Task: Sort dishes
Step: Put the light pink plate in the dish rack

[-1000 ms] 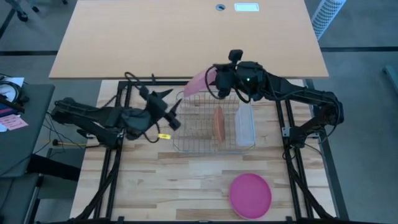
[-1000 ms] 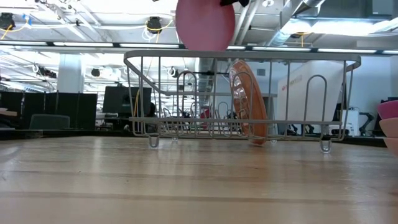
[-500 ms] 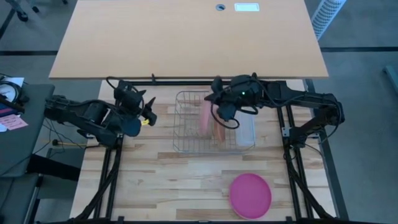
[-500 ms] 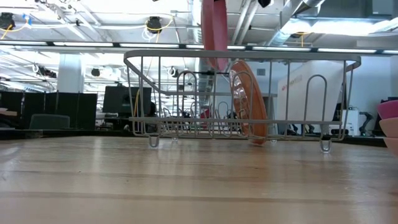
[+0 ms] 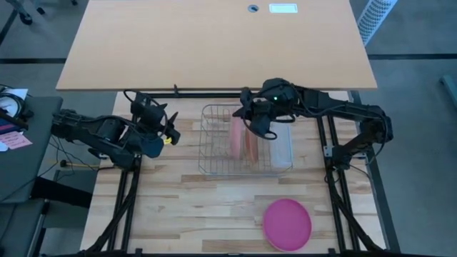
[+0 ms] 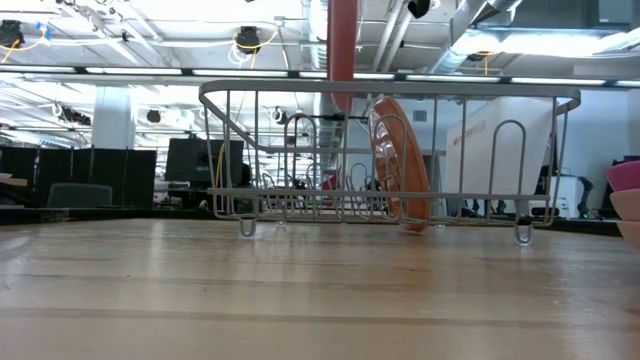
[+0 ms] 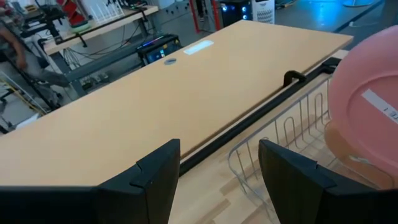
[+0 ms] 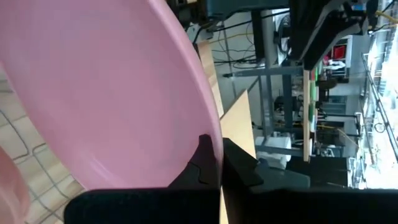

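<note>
My right end effector (image 8: 211,158) pinches the pale pink plate (image 5: 235,137) by its rim; the plate's label (image 7: 384,106) below stays unreadable. Left end effector (image 7: 214,171) spread.

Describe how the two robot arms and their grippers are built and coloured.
Both arms are dark, nearly black, jointed links with black cables looped along them. The left gripper has a small yellow mark near its tip; its fingers are blocky, angular dark pads. The right gripper sits below a wrist with a small green light.
</note>
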